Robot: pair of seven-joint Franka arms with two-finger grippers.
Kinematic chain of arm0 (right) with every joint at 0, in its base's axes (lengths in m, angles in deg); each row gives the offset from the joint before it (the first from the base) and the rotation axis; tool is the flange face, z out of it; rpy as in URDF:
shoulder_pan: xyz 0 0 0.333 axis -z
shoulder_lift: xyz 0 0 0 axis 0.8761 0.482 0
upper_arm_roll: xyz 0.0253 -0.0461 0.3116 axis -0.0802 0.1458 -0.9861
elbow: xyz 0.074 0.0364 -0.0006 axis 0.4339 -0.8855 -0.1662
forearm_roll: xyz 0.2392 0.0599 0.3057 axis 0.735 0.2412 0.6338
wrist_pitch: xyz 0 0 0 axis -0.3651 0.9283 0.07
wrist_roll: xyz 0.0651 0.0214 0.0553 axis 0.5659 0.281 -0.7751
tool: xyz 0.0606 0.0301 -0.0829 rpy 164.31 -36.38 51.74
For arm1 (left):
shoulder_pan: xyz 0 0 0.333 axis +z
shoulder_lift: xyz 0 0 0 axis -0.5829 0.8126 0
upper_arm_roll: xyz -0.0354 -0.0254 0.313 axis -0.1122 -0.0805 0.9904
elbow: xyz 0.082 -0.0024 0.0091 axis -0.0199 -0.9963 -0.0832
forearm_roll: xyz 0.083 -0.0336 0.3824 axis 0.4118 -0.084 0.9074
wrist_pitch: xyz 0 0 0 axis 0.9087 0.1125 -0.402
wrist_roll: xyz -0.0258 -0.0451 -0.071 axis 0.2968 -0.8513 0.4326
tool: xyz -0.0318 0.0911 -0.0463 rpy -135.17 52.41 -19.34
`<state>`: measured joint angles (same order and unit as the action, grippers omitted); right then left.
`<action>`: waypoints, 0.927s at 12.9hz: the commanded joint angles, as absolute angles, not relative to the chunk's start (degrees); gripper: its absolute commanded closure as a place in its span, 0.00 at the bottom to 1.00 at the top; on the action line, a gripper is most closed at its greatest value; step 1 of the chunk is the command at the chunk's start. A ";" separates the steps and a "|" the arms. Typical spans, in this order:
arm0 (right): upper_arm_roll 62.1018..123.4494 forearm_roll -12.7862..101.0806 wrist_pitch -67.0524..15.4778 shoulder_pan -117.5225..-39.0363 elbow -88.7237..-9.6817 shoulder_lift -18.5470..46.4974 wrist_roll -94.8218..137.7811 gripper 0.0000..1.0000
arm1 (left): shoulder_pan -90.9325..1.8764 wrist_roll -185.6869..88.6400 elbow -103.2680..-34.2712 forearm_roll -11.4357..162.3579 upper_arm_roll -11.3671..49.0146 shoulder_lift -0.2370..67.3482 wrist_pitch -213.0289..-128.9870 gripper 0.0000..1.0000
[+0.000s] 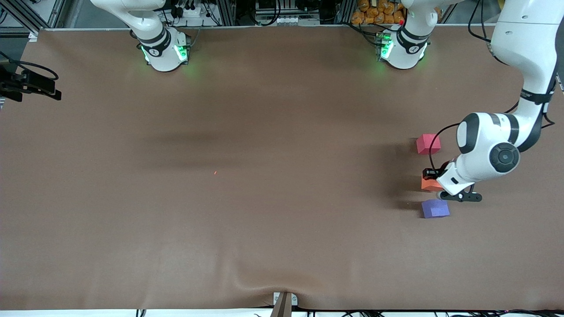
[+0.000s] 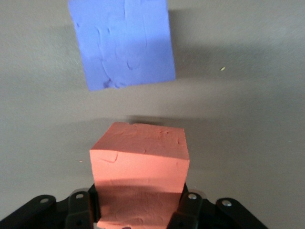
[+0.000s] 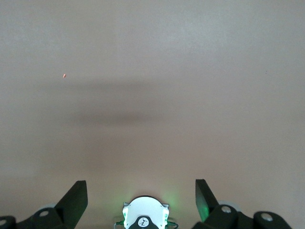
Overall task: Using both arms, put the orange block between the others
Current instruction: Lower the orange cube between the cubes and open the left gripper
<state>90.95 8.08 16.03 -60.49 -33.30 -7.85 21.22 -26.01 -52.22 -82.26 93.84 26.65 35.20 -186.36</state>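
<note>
The orange block (image 1: 429, 183) is clamped in the left tool (image 1: 434, 178), and it is held low in the gap between the red block (image 1: 428, 144) and the purple block (image 1: 435, 208), at the left arm's end of the counter (image 1: 264, 176). It cannot be told whether the orange block is already resting on the counter. To do this step well, the orange block should be set flat on the counter, in line with the red block and the purple block, with a gap kept on each side. The purple block should not be bumped, as it looks to be the closer of the two. Then the tool should be opened slowly and lifted straight up, so the orange block is not dragged along. In the left wrist view the orange block (image 2: 140, 179) is seen squeezed between the two fingers (image 2: 78, 210), with the purple block (image 2: 121, 43) just past it. The right tool (image 3: 140, 200) is held with its fingers wide apart and nothing in them, and the right arm is waiting.
</note>
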 commanded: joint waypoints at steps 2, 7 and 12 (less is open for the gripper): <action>91.19 7.13 15.57 -61.01 -33.32 -7.30 21.94 0.00 | -26.60 -42.78 -85.24 97.45 26.69 34.39 -187.97 1.00; 91.11 7.13 13.54 -61.09 -34.20 -6.94 21.94 0.00 | -26.34 -41.35 -84.99 101.06 26.51 35.27 -188.32 1.00; 91.02 7.30 14.34 -61.09 -33.59 -6.94 21.94 0.00 | -26.34 -41.35 -83.15 101.06 26.34 33.34 -187.79 0.00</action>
<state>90.93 8.08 13.87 -60.56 -34.06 -6.63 21.24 -26.44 -42.76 -83.93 99.33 26.58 35.36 -187.81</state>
